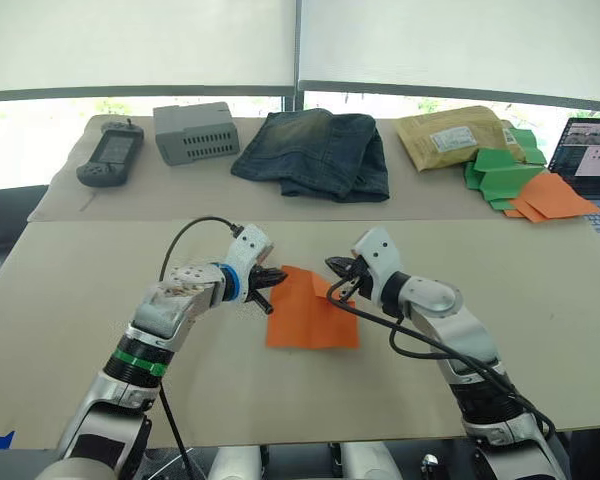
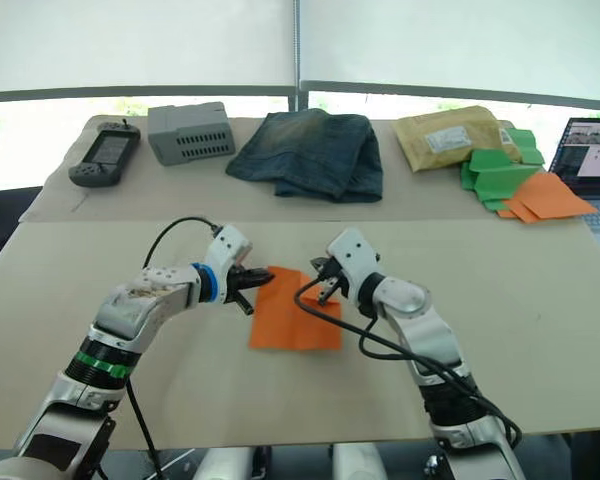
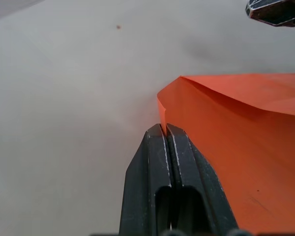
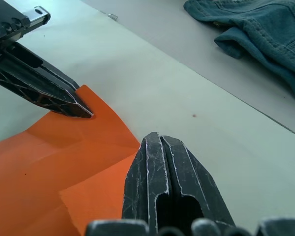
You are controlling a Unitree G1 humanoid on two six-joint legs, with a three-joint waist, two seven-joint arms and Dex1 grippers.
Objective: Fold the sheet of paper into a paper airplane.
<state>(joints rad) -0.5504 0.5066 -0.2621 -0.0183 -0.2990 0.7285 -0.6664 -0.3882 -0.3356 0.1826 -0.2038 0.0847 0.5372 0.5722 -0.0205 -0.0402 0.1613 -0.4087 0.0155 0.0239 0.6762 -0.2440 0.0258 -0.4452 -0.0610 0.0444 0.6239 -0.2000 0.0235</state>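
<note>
1. Folded jeans [image 1: 315, 152], a grey box [image 1: 195, 132], a handheld controller [image 1: 110, 155], a padded envelope [image 1: 455, 135] and piled paper pieces [image 1: 525, 185] lay well behind.
2. The left tool [image 3: 166, 132] was closed, pinching the sheet of paper [image 1: 310, 315] at its left far corner.
3. The right tool [image 4: 158, 140] was closed over the sheet's folded right edge; whether it gripped anything, I cannot tell.
4. The sheet lay mid-counter [image 1: 100, 290].

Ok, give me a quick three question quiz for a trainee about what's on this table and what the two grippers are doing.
1. True or false: the left gripper is shut on a corner of the orange sheet of paper.
2. What lies folded at the far middle of the table? A) a towel B) jeans C) a jacket
3. Fill in: the pile of paper pieces beside the laptop is orange and ____.

Key: 1 true; 2 B; 3 green.
</note>
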